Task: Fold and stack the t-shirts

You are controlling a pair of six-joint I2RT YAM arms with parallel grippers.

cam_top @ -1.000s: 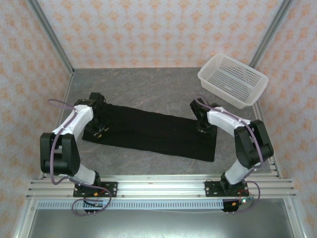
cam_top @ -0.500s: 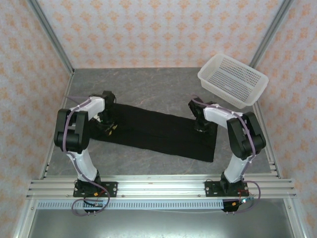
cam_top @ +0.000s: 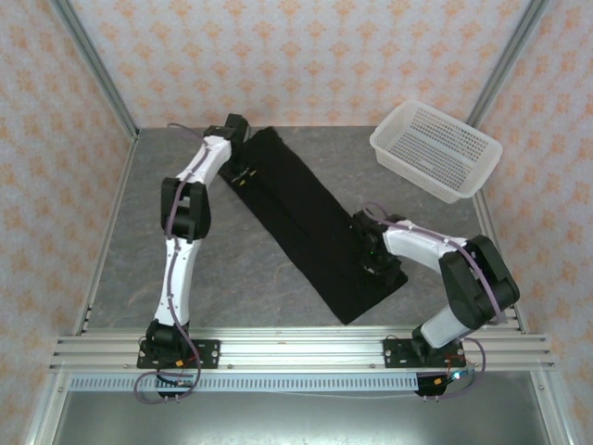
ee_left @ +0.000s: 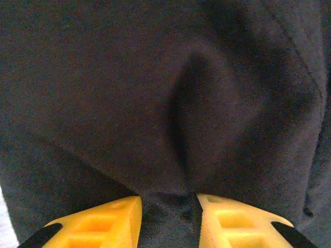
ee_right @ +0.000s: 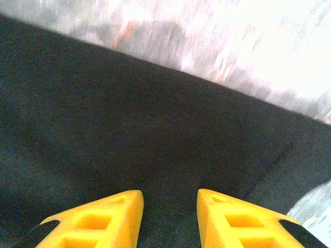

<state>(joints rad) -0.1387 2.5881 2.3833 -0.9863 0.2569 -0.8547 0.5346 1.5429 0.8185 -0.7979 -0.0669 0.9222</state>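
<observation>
No readable text (or labels)

The top external camera looks down from above and behind the arm bases onto the whole grey stone-patterned table [cam_top: 278,278]. Both wrist cameras face down, very close over the long black cotton t-shirt [cam_top: 306,222], which all three views share. The right wrist view also takes in blurred table beyond the cloth's edge.

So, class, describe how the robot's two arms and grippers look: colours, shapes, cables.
Both the left arm and right arm have white links with black joints. A thin purple cable runs along each. The left gripper and right gripper have blunt yellow fingers with recessed pockets.
</observation>
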